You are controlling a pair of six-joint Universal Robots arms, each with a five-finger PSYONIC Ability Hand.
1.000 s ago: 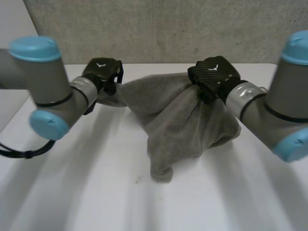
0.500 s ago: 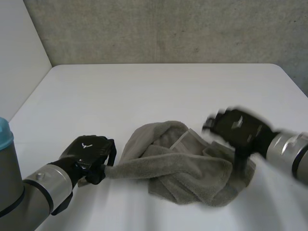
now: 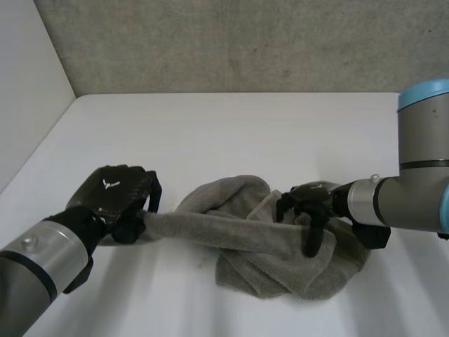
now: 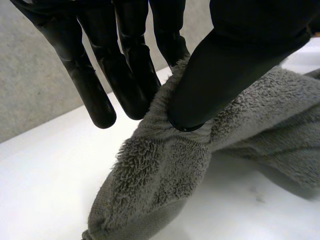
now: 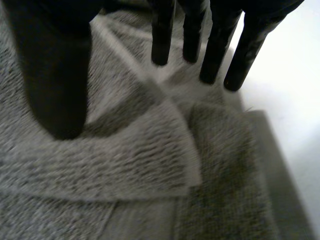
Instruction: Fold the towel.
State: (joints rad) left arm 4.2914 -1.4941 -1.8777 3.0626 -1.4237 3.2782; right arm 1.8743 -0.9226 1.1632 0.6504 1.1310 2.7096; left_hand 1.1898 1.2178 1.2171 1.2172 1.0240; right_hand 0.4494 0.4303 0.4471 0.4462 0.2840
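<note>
A grey towel (image 3: 280, 263) lies bunched in a loose heap on the white counter (image 3: 210, 126), closer to the near edge than the far one and a little toward the right side. From the heap one end is drawn out as a thick, rolled strip that runs toward the left edge, raised slightly off the counter.

The left hand (image 3: 116, 203) has hold of the tip of that strip. In the left wrist view the thumb (image 4: 235, 60) presses the terry cloth (image 4: 165, 170) against the fingers (image 4: 127, 70), so the towel's end is pinched between them, and a short tuft with a hemmed edge hangs below the grip over the counter (image 4: 40, 170). The left arm (image 3: 35, 277) reaches in from the near-left corner.

The right hand (image 3: 309, 210) is over the right part of the heap, coming in from the right edge on its arm (image 3: 414, 203). Its fingers point down and are spread apart, holding nothing. The right wrist view shows the fingers (image 5: 215, 55) and thumb (image 5: 55, 70) straight and parted at the folds of cloth (image 5: 140, 165), where a flat hemmed corner lies across the rest. Whether the fingertips touch the cloth cannot be told. A strip of bare counter (image 5: 295, 100) shows just beside the towel's edge.

A rough concrete wall (image 3: 245, 42) stands behind the far edge.
</note>
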